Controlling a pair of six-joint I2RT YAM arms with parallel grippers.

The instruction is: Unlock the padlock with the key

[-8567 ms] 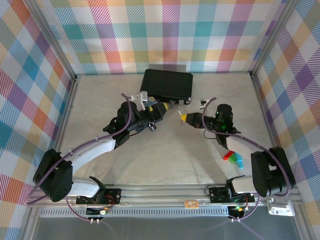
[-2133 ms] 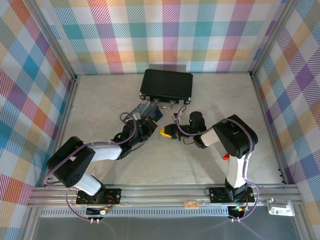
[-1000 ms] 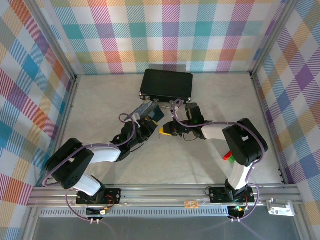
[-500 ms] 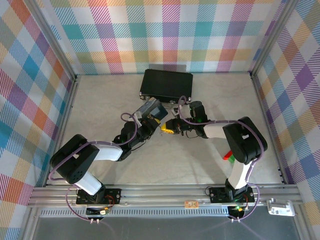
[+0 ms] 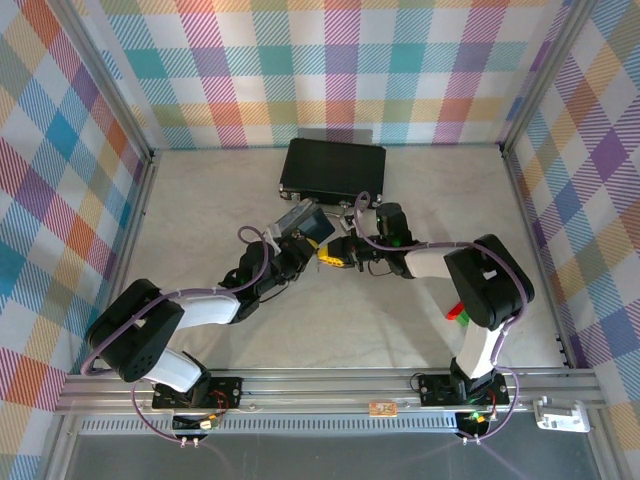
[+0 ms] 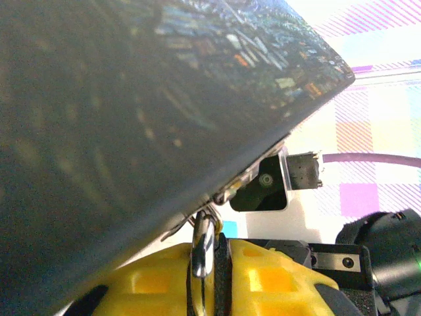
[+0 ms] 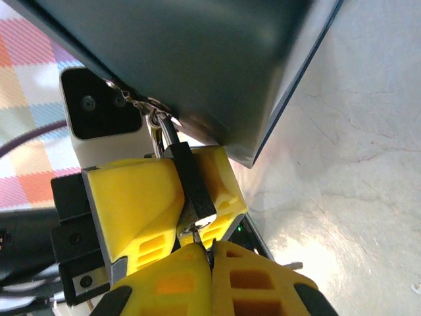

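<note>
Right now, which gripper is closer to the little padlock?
Left. The left gripper clamps the padlock between its fingers. The right gripper sits just off the padlock's bottom end, pinching what looks like the key.

The padlock (image 7: 191, 179), small and dark grey with a silvery shackle, was tilted, shackle uppermost, its body pinched in my left pincer (image 6: 209, 263). The thin silvery key (image 7: 193, 227) met its lower end, nipped in my right pincer (image 7: 210, 260), above the worktop's middle, toward the far edge.
</note>
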